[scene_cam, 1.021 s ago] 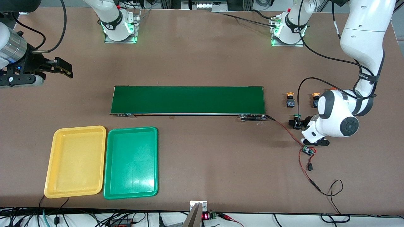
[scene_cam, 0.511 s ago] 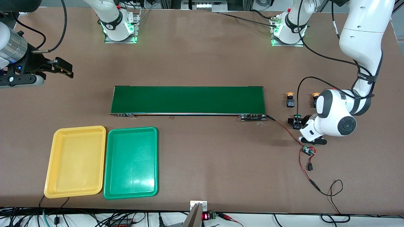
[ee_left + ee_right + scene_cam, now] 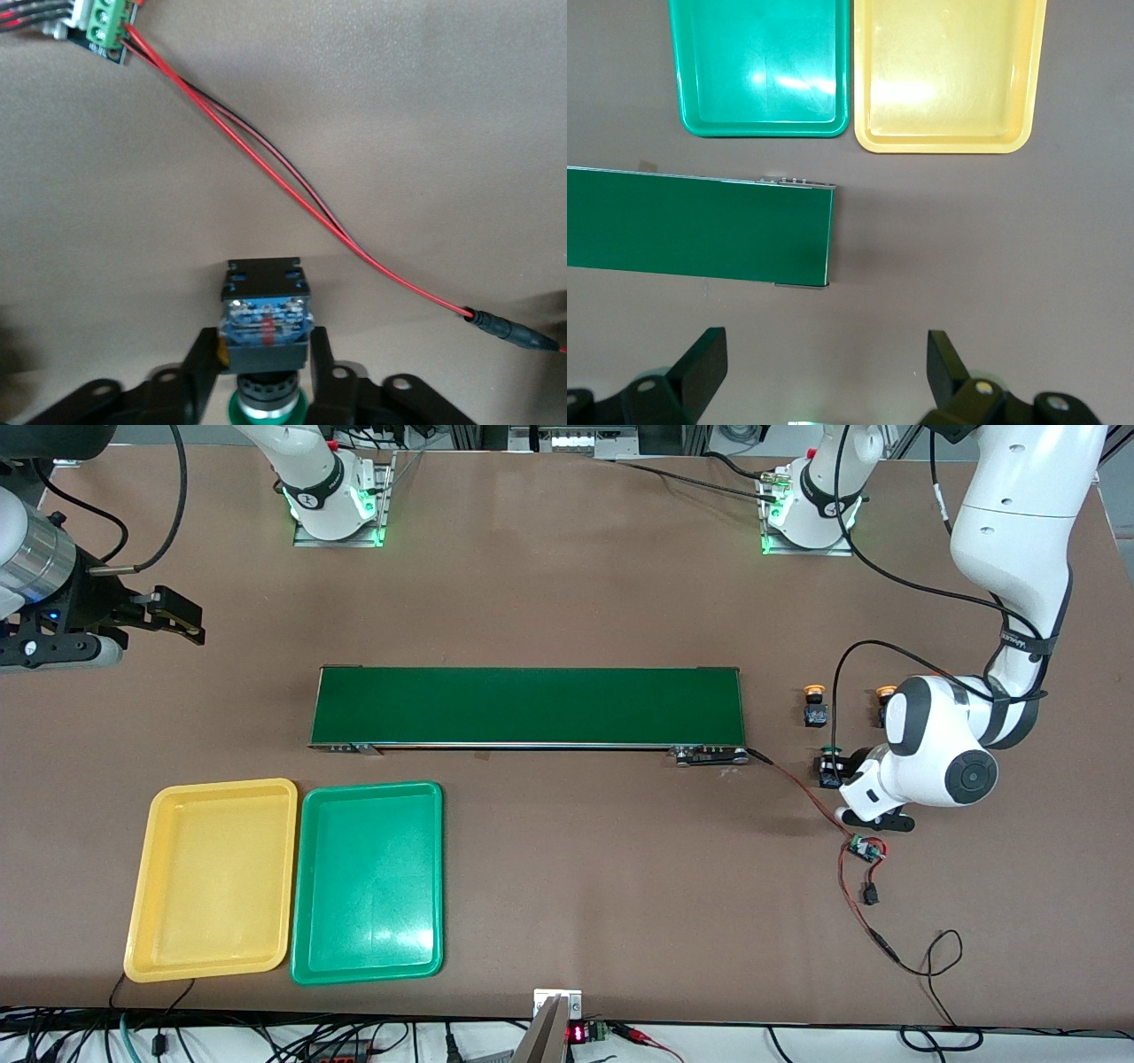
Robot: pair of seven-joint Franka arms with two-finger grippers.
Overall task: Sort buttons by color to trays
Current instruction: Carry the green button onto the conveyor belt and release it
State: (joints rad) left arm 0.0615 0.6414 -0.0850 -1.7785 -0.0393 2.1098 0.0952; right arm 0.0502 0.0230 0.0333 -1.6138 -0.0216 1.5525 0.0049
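Nearest the front camera, toward the right arm's end of the bench (image 3: 567, 531): a shallow yellow plastic tray (image 3: 211, 880) and, touching or just beside it, a shallow green plastic tray (image 3: 368, 881), both holding no buttons. Toward the left arm's end, a small circuit board (image 3: 864, 849) with red and black wires (image 3: 292, 190) trailing over the brown surface. Just farther back, the left gripper (image 3: 264, 354), drawn in narrow and clamped on the black-blue body of a green-capped push-button (image 3: 266, 323), one finger on each flank; cap toward the wrist, terminal end pointing away, so the long axis runs along the gripper's reach. Resting on the bench or just lifted: cannot tell. Level with it and stretching off toward the right arm's end, the long dark green conveyor belt (image 3: 527, 706), its closest end near the held button. Farther again, two yellow-orange-capped push-buttons (image 3: 813, 704) (image 3: 884, 695), apart from each other, the second partly hidden by the left arm. A fourth button: not visible. Farthest, the right gripper (image 3: 824, 354), spread wide, holding nothing, waiting over bare bench. Judged decisive for the next move: the matching green tray well apart from the held button, with the whole belt between them, and the right arm the nearer to both trays.
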